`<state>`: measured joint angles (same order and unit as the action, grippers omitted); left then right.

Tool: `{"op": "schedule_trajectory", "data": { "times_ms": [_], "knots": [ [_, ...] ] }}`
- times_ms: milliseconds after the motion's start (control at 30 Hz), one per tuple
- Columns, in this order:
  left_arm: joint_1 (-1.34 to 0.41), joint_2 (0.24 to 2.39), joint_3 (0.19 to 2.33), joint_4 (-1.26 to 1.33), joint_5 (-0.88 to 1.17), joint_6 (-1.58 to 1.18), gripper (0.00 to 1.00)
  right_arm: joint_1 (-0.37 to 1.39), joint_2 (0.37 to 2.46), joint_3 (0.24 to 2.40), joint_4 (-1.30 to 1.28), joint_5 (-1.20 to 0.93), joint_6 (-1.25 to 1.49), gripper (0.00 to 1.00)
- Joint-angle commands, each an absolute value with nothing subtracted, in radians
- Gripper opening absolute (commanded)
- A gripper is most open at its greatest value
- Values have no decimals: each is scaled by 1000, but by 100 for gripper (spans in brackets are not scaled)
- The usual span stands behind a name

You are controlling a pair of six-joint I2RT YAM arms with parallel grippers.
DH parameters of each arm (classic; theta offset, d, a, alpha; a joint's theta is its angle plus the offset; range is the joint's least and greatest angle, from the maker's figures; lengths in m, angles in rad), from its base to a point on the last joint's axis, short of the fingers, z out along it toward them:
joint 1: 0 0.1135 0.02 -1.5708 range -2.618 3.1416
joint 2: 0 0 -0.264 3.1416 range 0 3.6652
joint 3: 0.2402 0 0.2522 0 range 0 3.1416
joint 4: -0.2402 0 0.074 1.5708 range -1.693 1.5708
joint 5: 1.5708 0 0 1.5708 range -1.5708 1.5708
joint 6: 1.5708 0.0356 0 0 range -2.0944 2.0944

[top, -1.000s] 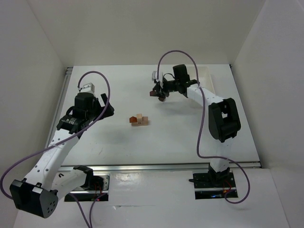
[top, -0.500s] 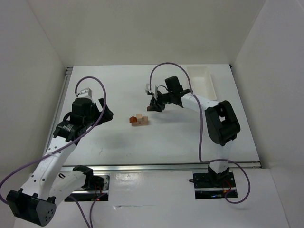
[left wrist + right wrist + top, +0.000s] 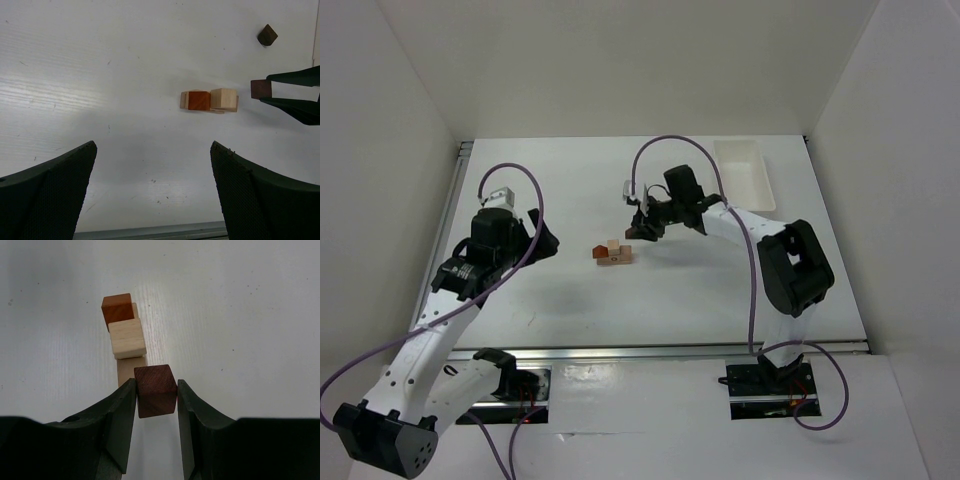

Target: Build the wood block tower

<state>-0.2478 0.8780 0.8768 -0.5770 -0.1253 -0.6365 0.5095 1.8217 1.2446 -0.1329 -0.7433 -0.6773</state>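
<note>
One white tray [image 3: 745,172] sits on the counter [image 3: 670,290] well behind the right tool [image 3: 155,384], which pinches a dark brown block [image 3: 155,396] and is nearer the wood block tower [image 3: 208,100] than half a second ago. That cluster lies just ahead of it as a short row, long axis pointing straight away. The left tool [image 3: 153,146], spread wide, sees the row side-on.

I work on a white table [image 3: 680,300] boxed in by plain white walls [image 3: 620,60]. The light is even, the shadows soft.
</note>
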Motion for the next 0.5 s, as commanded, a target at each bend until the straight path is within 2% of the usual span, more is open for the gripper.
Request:
{"op": "schedule_trajectory", "data": {
  "times_ms": [0, 467],
  "knots": [
    [-253, 851, 876, -568, -114, -664, 100, 523, 1775, 1232, -106, -767, -666, 12],
    [-253, 851, 857, -558, -104, -664, 100, 552, 1786, 1193, -86, -755, -675, 12]
  ]
}}
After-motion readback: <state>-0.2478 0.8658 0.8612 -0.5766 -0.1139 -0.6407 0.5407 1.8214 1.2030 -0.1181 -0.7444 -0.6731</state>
